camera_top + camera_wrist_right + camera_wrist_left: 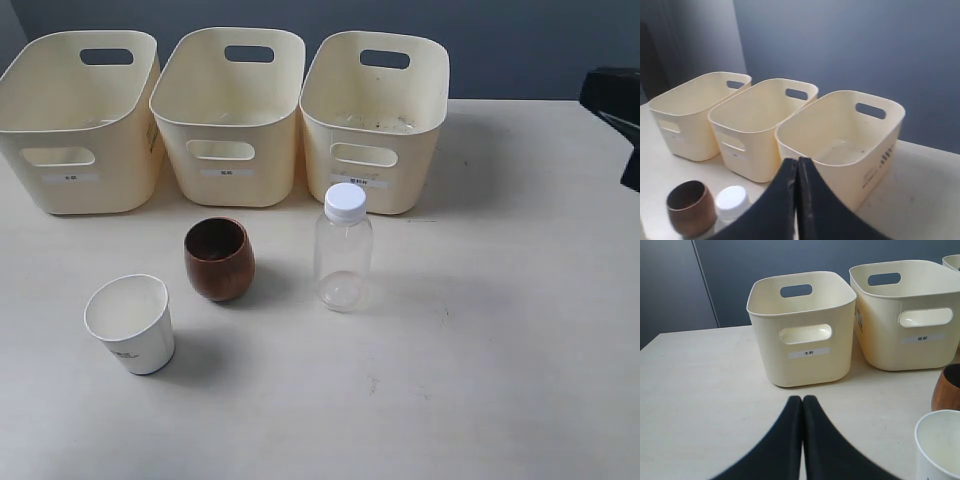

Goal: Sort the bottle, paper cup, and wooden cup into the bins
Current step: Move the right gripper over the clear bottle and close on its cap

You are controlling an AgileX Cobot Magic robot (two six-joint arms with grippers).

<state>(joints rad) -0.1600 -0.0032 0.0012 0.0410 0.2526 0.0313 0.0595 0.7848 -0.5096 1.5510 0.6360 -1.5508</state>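
Cream plastic, exterior view: three bins in a row at the back of the table [520, 300] — left bin [75, 125], middle bin [228, 120], right bin [372, 125], sides nearly touching; each has oval handle cut-outs and a small white front label.
Bottle, exterior view: bottle [343, 250] upright, clear, white cap on, just in front of the right bin.
Wooden cup, exterior view: wooden cup [219, 259] upright, mouth up, left of the bottle, in front of the middle bin.
Paper cup, exterior view: paper cup [131, 323] upright, nearest the camera, left of and in front of the wooden cup, apart from it; dark mark near its base.
Arms, exterior view: left gripper not visible; right gripper partly visible at the upper right edge.
Left wrist view: left gripper [802, 399] closed, black fingers pressed together, holding nothing, above bare table. Left bin ahead, middle bin beside it. Paper cup rim and wooden cup side cut off by the frame edge.
Right wrist view: right gripper [797, 161] closed, fingers together, empty, raised above the table and facing the right bin. All three bins visible. Wooden cup and the bottle's white cap show side by side.
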